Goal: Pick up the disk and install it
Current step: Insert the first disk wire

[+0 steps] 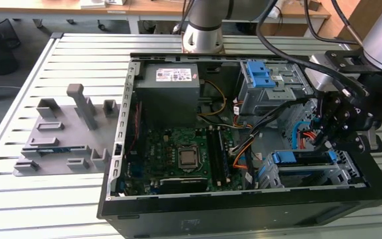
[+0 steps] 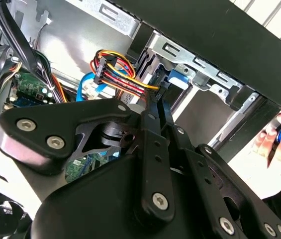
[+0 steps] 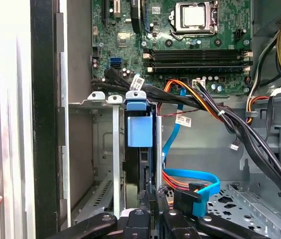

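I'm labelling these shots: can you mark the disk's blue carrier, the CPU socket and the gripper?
disk (image 3: 140, 130): first wrist view, blue carrier tab in the drive bay.
CPU socket (image 1: 187, 156): exterior view, centre of its metal cover.
gripper (image 1: 324, 141): exterior view, near its fingertips.

A table (image 1: 78, 55) of pale metal slats carries an open black computer case (image 1: 244, 209), lying on its side. Beside the case, toward the exterior view's left, a grey fixture plate (image 1: 61, 142) with upright blocks and slots rests on the slats.
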{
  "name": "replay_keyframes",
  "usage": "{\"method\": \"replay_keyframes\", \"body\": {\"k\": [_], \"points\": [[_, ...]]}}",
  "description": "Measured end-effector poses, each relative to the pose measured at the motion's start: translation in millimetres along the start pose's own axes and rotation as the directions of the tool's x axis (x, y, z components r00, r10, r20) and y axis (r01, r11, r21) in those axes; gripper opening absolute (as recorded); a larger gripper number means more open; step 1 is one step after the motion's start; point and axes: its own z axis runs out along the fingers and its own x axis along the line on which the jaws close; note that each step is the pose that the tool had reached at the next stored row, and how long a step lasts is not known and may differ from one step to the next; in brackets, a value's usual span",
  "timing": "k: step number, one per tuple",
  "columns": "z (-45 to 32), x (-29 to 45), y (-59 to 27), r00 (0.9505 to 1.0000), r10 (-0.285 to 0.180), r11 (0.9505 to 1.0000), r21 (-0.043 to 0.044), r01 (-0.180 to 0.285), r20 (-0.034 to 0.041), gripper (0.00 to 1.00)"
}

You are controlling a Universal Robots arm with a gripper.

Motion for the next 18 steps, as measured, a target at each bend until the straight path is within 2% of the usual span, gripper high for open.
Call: {"method": "replay_keyframes", "body": {"k": [5, 13, 18], "points": [[-6.5, 0.2, -0.2, 1.0, 0.0, 1.0, -0.0002, 0.0, 0.0059, 0.16], [-6.7, 5.7, -0.4, 1.0, 0.0, 1.0, -0.0003, 0.0, 0.0099, 0.16], [-6.3, 7.3, 4.3, 0.9999, 0.0, 1.0, -0.0004, 0.0, 0.0135, 0.16]]}}
